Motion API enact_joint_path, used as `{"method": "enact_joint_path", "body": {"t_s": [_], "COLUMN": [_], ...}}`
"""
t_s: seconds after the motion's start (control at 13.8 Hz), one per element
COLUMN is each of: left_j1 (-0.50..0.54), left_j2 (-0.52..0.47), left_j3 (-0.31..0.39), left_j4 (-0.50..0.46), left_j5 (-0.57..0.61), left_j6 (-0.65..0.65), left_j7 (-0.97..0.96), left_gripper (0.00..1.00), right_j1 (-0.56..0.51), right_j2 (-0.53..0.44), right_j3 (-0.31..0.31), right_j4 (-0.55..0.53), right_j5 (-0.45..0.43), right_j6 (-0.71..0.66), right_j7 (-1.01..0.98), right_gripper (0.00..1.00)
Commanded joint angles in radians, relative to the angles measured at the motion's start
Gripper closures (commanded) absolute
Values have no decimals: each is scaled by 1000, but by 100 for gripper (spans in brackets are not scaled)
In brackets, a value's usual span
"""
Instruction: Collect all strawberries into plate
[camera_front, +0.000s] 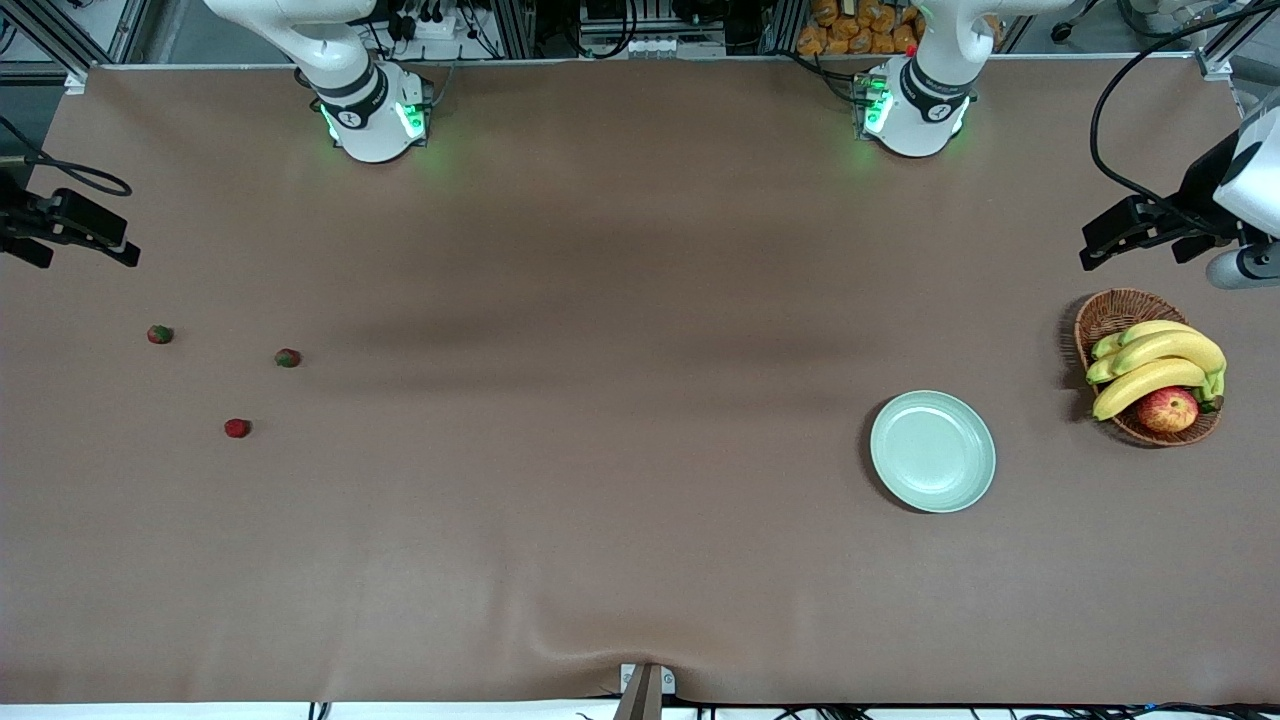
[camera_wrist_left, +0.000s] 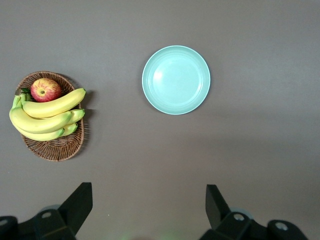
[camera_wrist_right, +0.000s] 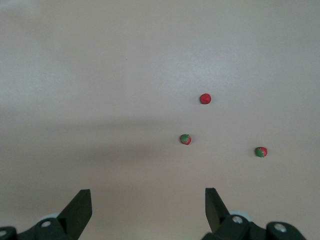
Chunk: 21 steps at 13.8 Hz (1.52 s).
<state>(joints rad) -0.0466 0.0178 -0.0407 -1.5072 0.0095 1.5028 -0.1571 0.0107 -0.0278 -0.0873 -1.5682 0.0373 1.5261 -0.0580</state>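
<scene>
Three strawberries lie apart on the brown table toward the right arm's end: one (camera_front: 160, 334) (camera_wrist_right: 261, 151), a second (camera_front: 288, 358) (camera_wrist_right: 185, 139), and an all-red one (camera_front: 237, 428) (camera_wrist_right: 205, 98) nearest the front camera. The pale mint plate (camera_front: 932, 451) (camera_wrist_left: 176, 80) sits empty toward the left arm's end. My right gripper (camera_front: 100, 240) (camera_wrist_right: 148, 200) hangs high over the table's edge by the strawberries, open and holding nothing. My left gripper (camera_front: 1110, 240) (camera_wrist_left: 150, 200) hangs high over the table beside the basket, open and holding nothing.
A brown wicker basket (camera_front: 1110, 310) (camera_wrist_left: 55, 150) stands beside the plate at the left arm's end; it holds bananas (camera_front: 1160, 365) and a red-yellow apple (camera_front: 1167, 409). A wide stretch of bare brown table (camera_front: 600, 400) separates the strawberries from the plate.
</scene>
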Motion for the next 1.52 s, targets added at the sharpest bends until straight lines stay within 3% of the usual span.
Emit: {"method": "enact_joint_path", "body": {"t_s": [0.0,0.87,1.45], "left_j1": [4,2,5], "left_j2": [-13,4,5], "left_j3": [-2,-2,-2], "left_j4": [5,-31,-34], "left_j5": [-8,-10,-10], "left_j6": [-19,-24,-24], "left_j7": [19,21,19], "left_gripper": [0,0,0], "right_j1": [-5,-77,-80], "right_j2": [-3,15,249], "right_j3": [1,-3,0], "right_j4": [13,19,19], "right_j5": [-2,-4,9], "right_j6": [-11,6,209], "right_j7": [13,6,3], "right_gripper": [0,0,0]}}
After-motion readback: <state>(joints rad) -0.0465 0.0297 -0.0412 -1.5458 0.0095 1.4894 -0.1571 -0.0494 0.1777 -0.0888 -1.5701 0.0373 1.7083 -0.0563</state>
